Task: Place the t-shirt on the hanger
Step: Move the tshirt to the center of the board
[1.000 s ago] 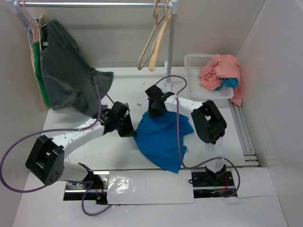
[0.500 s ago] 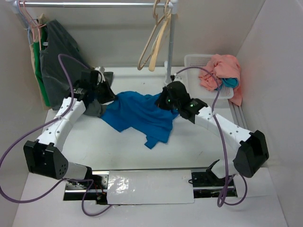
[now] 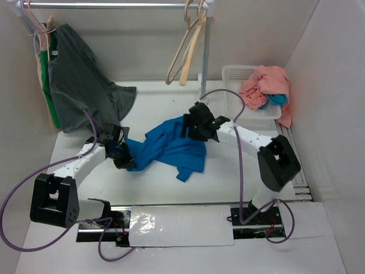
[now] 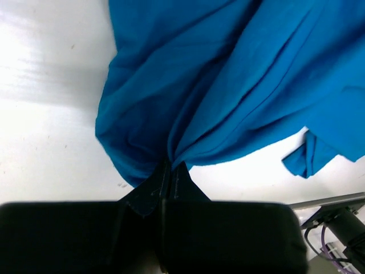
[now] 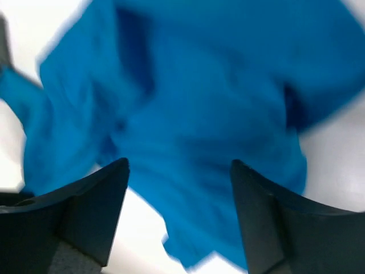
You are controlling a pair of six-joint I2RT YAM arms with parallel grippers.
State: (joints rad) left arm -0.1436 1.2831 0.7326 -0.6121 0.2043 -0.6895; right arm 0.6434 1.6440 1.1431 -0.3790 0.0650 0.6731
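The blue t-shirt point(image 3: 171, 147) lies crumpled on the white table, mid-view from above. My left gripper point(image 3: 124, 158) is shut on a gathered fold at the shirt's left edge; in the left wrist view its fingertips point(image 4: 169, 169) pinch the t-shirt point(image 4: 228, 85), which fans out from them. My right gripper point(image 3: 190, 124) hovers over the shirt's far right part, open. In the right wrist view the blurred t-shirt point(image 5: 199, 103) lies below the spread right gripper point(image 5: 178, 166) with nothing between the fingers. The brownish-tan hanger point(image 3: 173, 64) hangs from the rail at the back.
A paler cream hanger point(image 3: 191, 51) hangs beside the tan one, by the rail's upright post point(image 3: 204, 63). A dark grey shirt point(image 3: 80, 91) and pink wire hangers point(image 3: 34, 23) hang at the far left. A white basket point(image 3: 234, 74) with salmon cloth point(image 3: 265, 85) stands back right.
My right gripper has opened and let go of the t-shirt. My left gripper has pulled the shirt's left edge toward the near left, bunching the cloth.
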